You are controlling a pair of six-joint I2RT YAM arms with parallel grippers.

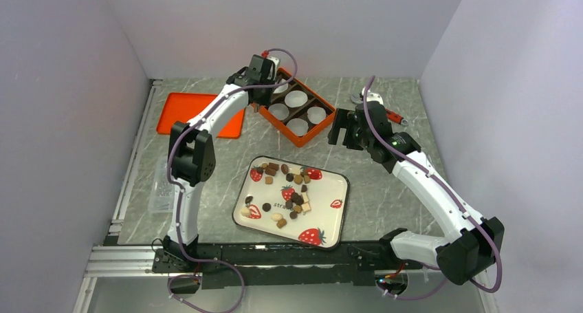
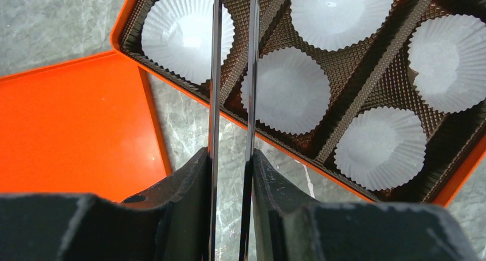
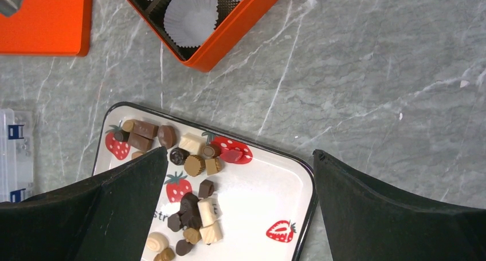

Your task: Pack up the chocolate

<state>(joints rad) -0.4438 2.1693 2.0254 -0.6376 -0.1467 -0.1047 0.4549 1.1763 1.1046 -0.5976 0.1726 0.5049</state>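
The chocolate (image 1: 292, 189) is a heap of small dark, light brown and cream pieces on a white strawberry-print tray (image 1: 330, 220); the heap also shows in the right wrist view (image 3: 195, 209). My left gripper (image 1: 265, 69) is at the back, over the left end of the orange box (image 1: 306, 139). In its own view it (image 2: 232, 152) is shut on two thin metal tweezer blades (image 2: 215, 71) that reach over the white paper cups (image 2: 186, 31); the tips are out of view. My right gripper (image 1: 342, 131) is open and empty, high above the tray's far edge (image 3: 240, 153).
The box (image 2: 458, 178) has brown dividers and several empty cups. Its orange lid (image 1: 199, 113) lies flat to the left of it. A clear plastic case (image 1: 161, 192) lies at the left edge. A red tool (image 1: 393, 117) lies behind my right gripper.
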